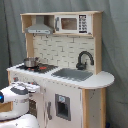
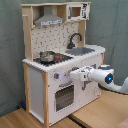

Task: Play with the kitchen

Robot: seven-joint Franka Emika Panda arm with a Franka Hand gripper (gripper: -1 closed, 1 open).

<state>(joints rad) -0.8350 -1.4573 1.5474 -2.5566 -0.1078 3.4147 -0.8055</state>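
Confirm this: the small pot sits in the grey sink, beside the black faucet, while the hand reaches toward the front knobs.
Wrong about the pot: in both exterior views it stands on the stove, not in the sink. The faucet and the hand at the front knobs are as stated.

One kitchen (image 1: 60,70) stands in both exterior views. It has one faucet (image 1: 84,59), one sink (image 1: 74,74), one pot (image 1: 30,62) on the stove, one hood (image 1: 39,27) and one microwave (image 1: 73,23). One oven door (image 2: 64,97) shows in the second exterior view. One arm (image 2: 102,78) reaches toward its front.
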